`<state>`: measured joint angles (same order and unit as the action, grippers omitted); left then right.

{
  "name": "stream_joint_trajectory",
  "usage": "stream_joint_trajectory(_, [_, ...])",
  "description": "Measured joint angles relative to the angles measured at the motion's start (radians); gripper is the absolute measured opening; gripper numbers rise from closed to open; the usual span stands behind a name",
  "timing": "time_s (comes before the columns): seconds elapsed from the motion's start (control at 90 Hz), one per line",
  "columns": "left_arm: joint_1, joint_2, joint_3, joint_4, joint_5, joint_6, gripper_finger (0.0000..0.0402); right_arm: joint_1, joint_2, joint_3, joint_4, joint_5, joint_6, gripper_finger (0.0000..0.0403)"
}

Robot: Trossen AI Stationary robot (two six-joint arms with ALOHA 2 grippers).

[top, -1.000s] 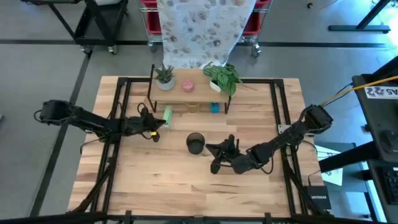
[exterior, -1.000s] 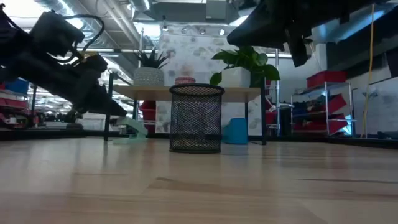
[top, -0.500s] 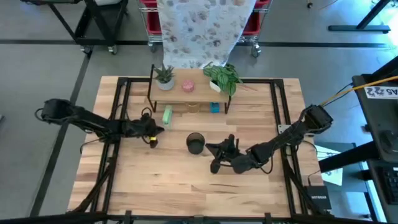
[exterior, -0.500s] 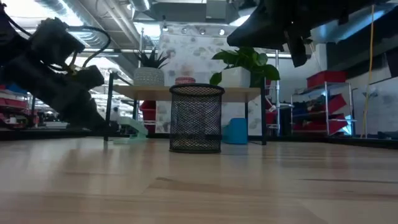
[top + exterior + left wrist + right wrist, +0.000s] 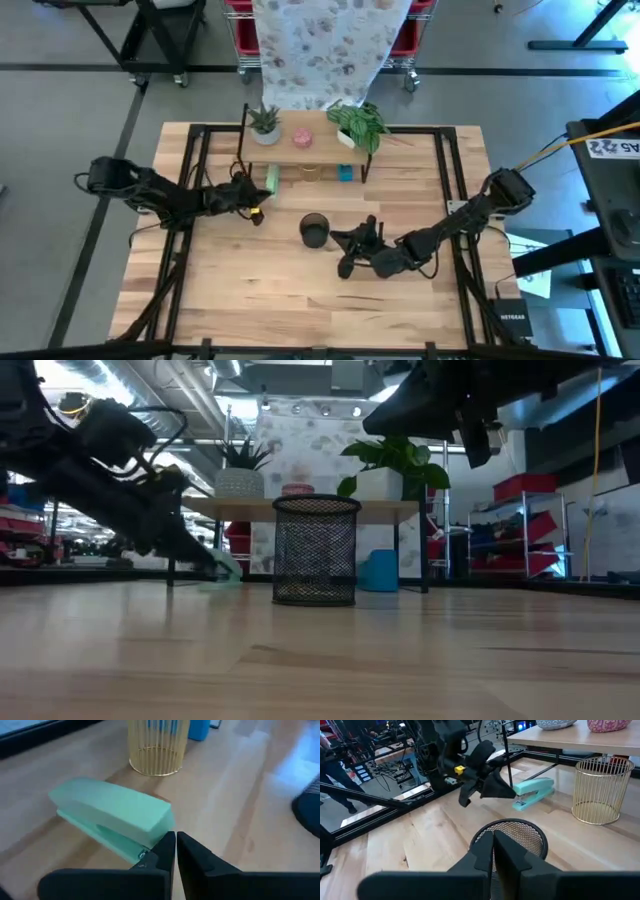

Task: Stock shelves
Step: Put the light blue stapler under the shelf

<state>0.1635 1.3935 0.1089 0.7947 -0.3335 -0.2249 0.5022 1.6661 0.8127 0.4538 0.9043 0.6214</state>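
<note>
A: Nearest the front, the right gripper hangs above the counter, fingers pressed together on nothing, just beside the black mesh cup.

B: Its wrist view looks down into that cup, which the low view shows only from the side.

A: Farther back, the left gripper is closed and empty, its tips just beside the mint stapler. Half a second ago it sat lower left of there; now it has come up against the stapler's end.

B: Only the wrist views show the gold wire cup clearly, under the shelves, which stand at the far edge holding two plants.
</note>
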Motion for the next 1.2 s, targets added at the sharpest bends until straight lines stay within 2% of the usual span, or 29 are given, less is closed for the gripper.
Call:
stream_joint_trajectory(0.2, [0.032,0.131,0.08,0.004,-0.026,0.046,0.0,0.001,0.0,0.0,0.0,-0.015,0.0,0.0])
stream_joint_trajectory(0.322, [0.036,0.168,0.101,0.007,-0.066,0.052,0.0,0.001,0.0,0.0,0.0,-0.033,0.001,0.0])
stream_joint_trajectory(0.533, [0.011,0.171,0.101,0.01,-0.082,0.05,0.0,0.001,0.0,0.0,0.001,-0.034,0.001,0.0])
stream_joint_trajectory(0.811, [-0.113,0.168,0.101,-0.069,-0.102,-0.028,0.0,0.001,0.0,0.0,0.001,-0.034,0.001,0.0])
stream_joint_trajectory(0.956, [-0.161,0.166,0.102,-0.132,-0.191,-0.109,0.0,0.001,0.0,0.0,0.001,-0.034,0.001,0.0])
stream_joint_trajectory(1.1, [-0.14,0.166,0.1,-0.137,-0.288,-0.112,0.0,0.001,0.0,0.0,0.002,-0.034,0.002,0.0])
stream_joint_trajectory(1.2, [-0.097,0.166,0.1,-0.121,-0.298,-0.089,0.0,0.001,0.0,0.0,0.002,-0.034,0.002,0.0])
